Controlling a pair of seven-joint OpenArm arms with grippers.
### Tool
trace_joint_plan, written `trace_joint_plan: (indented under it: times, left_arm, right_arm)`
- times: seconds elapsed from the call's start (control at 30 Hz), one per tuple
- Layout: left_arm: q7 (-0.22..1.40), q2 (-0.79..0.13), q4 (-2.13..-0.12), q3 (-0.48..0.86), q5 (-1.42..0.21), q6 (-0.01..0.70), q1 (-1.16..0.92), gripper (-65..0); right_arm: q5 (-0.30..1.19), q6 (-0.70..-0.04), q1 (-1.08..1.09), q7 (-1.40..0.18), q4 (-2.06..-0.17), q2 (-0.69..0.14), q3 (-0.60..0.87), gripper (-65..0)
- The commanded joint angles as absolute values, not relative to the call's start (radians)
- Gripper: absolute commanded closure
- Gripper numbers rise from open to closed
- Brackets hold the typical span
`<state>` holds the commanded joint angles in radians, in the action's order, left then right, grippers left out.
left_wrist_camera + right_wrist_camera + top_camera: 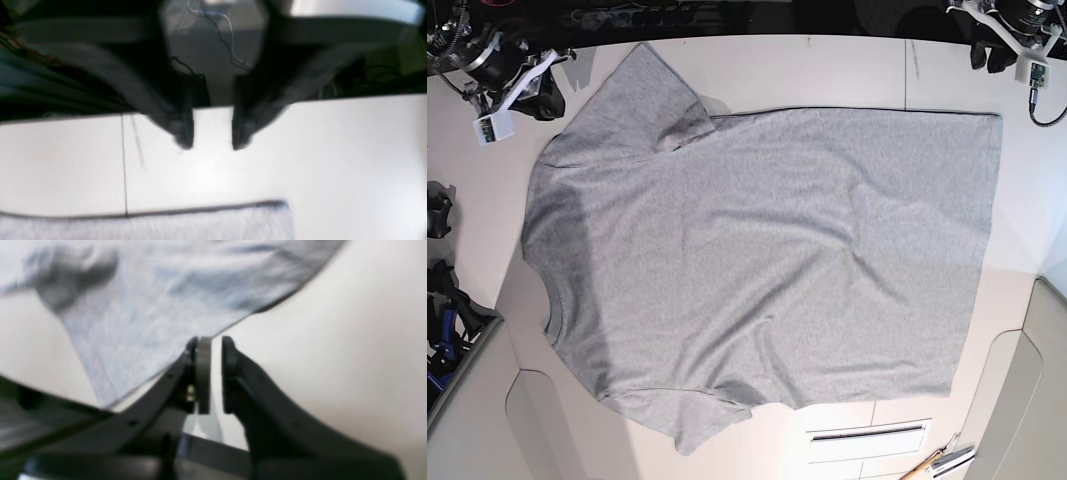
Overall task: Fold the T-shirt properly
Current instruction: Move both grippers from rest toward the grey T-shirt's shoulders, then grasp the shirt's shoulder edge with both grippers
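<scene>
The heather-grey T-shirt (757,260) lies spread flat on the white table (847,70), plain side up, neck to the left and hem to the right. Its lower sleeve is partly folded over. My left gripper (990,55) hovers off the shirt's top right hem corner. In the left wrist view it (210,146) is open and empty over bare table, with the shirt's corner (200,223) below it. My right gripper (542,100) sits beside the upper left shoulder. In the right wrist view its jaws (213,340) stand a narrow gap apart at the shirt's edge (150,290), holding nothing.
A table seam (124,160) runs near the left gripper, and the table's far edge (333,98) lies just beyond it, with cables (227,40) behind. A white slotted panel (867,435) and small tools (937,462) lie at the front right. Dark equipment (442,310) stands at the left.
</scene>
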<state>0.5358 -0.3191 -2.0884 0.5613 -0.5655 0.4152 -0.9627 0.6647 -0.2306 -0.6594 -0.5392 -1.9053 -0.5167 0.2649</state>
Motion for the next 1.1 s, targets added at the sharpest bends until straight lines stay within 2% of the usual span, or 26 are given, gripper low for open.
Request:
trace_joint_plan:
  times: [0.17, 0.23, 0.53, 0.67, 0.8, 0.9, 1.1]
  left_arm:
    - [0.541, -0.319, -2.067, 0.561, -0.604, 0.393, -0.911, -30.6]
    - [0.551, -0.32, -2.051, 0.562, -0.611, 0.393, -0.884, -30.6]
    - [0.551, -0.423, -1.83, 0.561, -0.625, 0.392, -0.694, -30.6]
    - [0.582, -0.471, -1.694, 0.561, -0.72, 0.403, -0.615, -30.6]
    - [0.591, -0.488, -1.571, 0.561, -0.746, 0.418, -0.564, -30.6]
    - [0.659, -0.487, -1.515, 0.561, -0.824, 0.481, -0.534, -30.6]
    - [0.69, -0.488, -1.506, 0.561, -0.926, 0.523, -0.532, -30.6]
  right_arm:
    - [0.674, -0.227, -0.66, -0.618, -1.897, -0.479, 0.266, -34.3]
    - [0.682, -0.223, -0.659, -0.618, -1.882, -0.469, 0.266, -37.1]
    - [0.681, -0.233, -0.64, -0.623, -1.791, -0.419, 0.266, -37.1]
    - [0.684, -0.239, -0.64, -0.623, -1.778, -0.417, 0.266, -37.1]
    - [0.728, -0.241, -0.64, -0.633, -1.778, -0.408, 0.266, -37.1]
    - [0.747, -0.274, -0.64, -0.633, -1.778, -0.39, 0.265, -37.1]
    - [0.767, -0.281, -0.64, -0.634, -1.778, -0.346, 0.243, -37.1]
